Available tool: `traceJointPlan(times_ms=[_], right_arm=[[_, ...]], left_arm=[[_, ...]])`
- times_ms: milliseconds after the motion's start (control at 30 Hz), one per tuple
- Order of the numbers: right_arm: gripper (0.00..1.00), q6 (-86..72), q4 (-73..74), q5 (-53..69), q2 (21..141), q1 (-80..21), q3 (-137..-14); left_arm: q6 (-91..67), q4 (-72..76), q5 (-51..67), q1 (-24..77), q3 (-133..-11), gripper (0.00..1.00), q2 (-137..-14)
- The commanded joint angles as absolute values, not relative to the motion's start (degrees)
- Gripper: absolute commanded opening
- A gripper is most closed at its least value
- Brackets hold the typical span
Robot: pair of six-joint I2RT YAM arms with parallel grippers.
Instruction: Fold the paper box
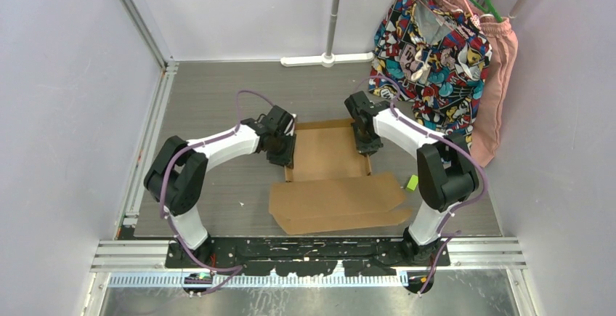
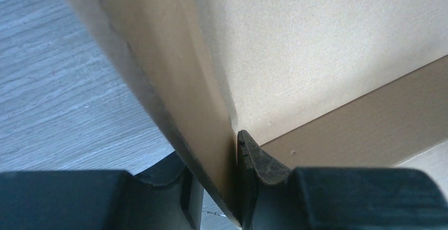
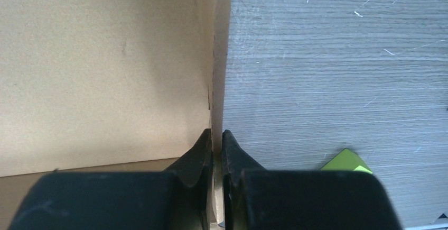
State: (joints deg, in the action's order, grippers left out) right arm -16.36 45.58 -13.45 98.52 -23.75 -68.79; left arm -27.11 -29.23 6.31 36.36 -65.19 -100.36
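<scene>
In the top view we begin at the left. The black left gripper (image 1: 282,147) stands at the left edge of the brown corrugated cardboard paper box (image 1: 327,155), which lies in the middle of the grey wood-grain table (image 1: 218,105), between the two arms. In the left wrist view its jaws are partly open around the left side wall of the paper box, and this wall stands up but leans a little.

In the centre the base panel is flat on the table. A wide flat flap (image 1: 338,201) with cut corners spreads toward the bottom of the frame and is not yet raised.

At the right edge, the black right gripper (image 1: 365,144) grasps the right side wall. In the right wrist view this thin wall is upright between its closed fingers.

We judge that the step in hand is raising the two side walls, so much folding remains. The next move probably calls for holding both walls upright while the wide flap is brought up.

Left of the box there is bare table. On the right, a small lime-green scrap (image 1: 412,182) lies near the flap's corner. A colourful patterned garment (image 1: 428,47) hangs at the upper right, near the right arm, so room is tighter there.
</scene>
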Motion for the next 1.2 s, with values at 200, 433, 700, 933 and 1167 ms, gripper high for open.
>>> traceJointPlan(times_ms=[200, 433, 700, 933, 1167], right_arm=[[0.01, -14.06, 47.77, -18.36, 99.9, -22.18, -68.12], [0.01, -14.82, 44.96, -18.72, 96.13, -23.29, -65.49], [0.01, -16.23, 40.97, -19.73, 91.73, -24.12, -61.79], [0.01, -16.21, 37.28, -22.98, 85.58, -26.29, -59.66], [0.01, -17.36, 33.28, -26.28, 81.87, -29.76, -56.38]], left_arm=[[-24.05, -30.24, 6.5, 34.76, -69.05, 0.38, -104.2], [-24.43, -29.84, 5.19, 34.74, -70.4, 0.42, -104.77], [-24.89, -29.17, 3.47, 34.73, -70.63, 0.46, -101.82], [-24.7, -27.48, 0.47, 35.05, -68.58, 0.47, -94.77], [-24.79, -26.39, -1.68, 35.44, -66.81, 0.48, -89.98]])
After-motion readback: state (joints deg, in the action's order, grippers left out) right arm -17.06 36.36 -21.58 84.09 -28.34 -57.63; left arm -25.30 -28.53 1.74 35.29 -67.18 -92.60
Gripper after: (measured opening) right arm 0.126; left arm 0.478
